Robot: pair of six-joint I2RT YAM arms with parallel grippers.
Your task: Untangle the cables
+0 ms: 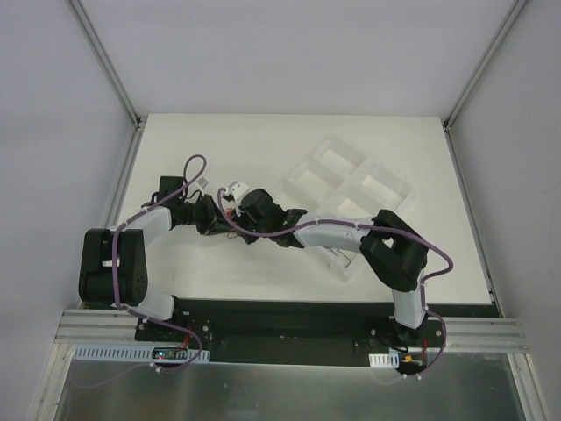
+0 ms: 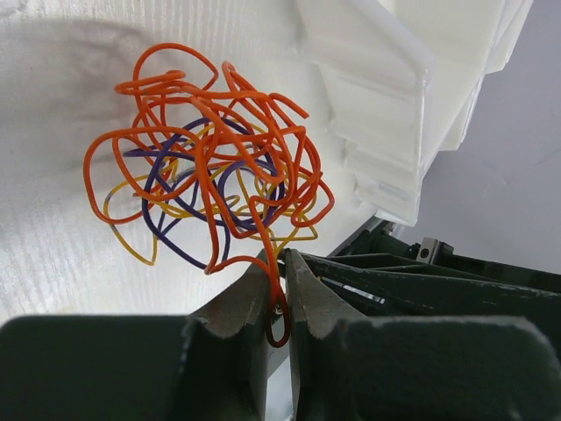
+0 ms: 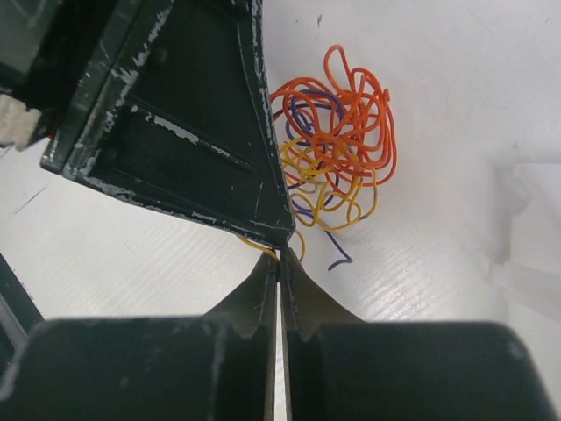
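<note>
Several cables, pinched by left gripper, right gripper

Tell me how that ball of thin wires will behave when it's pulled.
Probably very light: the wire ball seems carried by one orange strand in the left gripper jaws. Its loops hold their curl, so likely springy, not limp. Pulling may tighten snags.

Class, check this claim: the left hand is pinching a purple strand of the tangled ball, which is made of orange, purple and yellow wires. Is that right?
Not quite. The left wrist view shows the left hand pinching an orange strand, not a purple one. The rest holds: the tangled ball is made of orange, purple and yellow wires.
</note>
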